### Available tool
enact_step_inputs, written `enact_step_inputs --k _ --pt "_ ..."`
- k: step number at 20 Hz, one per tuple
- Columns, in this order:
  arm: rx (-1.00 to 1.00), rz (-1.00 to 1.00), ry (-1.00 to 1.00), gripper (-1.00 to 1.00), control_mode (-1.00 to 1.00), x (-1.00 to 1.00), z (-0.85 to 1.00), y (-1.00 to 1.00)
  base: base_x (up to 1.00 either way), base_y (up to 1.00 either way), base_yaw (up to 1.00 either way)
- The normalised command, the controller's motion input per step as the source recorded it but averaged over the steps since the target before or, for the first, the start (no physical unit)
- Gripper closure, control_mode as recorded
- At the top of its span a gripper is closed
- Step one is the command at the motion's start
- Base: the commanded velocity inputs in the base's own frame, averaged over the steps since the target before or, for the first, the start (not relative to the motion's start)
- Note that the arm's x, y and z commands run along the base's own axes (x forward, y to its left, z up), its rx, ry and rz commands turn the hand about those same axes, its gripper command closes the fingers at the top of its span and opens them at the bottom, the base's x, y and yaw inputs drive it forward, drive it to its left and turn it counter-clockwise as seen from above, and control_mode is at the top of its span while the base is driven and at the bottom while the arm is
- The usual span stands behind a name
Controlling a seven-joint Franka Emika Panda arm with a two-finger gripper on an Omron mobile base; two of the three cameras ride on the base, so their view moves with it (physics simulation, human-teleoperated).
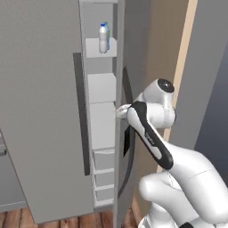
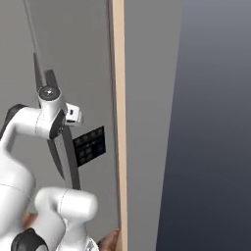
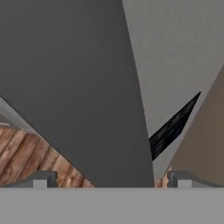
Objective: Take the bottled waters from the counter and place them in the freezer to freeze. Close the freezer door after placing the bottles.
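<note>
White arm links are filling the lower right of the left base view, reaching toward the gap at frame centre. The pincer is standing wide apart and empty, its tips low in the hand view, facing the freezer door. Beyond, upper centre, the bottled waters are sitting on a white shelf inside the freezer. Closing likely remains: pressing flat against the panel near its dark handle should be swinging it shut without clipping the shelves.

place: home kitchen
evidence: tall grey freezer w/ white shelves, bottled waters inside
floor: wood planks
</note>
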Motion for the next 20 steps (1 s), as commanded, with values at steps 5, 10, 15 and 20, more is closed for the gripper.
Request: enact_step_inputs --k 5,10,15,20 --pt "-0.01 -0.04 0.0 -1.0 -1.0 0.6 0.0 0.29 0.0 0.0 0.0" --pt "-0.01 -0.05 0.0 -1.0 -1.0 0.6 0.0 0.22 0.0 0.0 0.0" --pt "-0.01 -0.09 0.0 -1.0 -1.0 0.57 0.0 0.03 0.0 0.0 0.0" --pt "-0.01 -0.1 0.0 -1.0 -1.0 0.58 0.0 0.0 0.0 0.0 0.0"
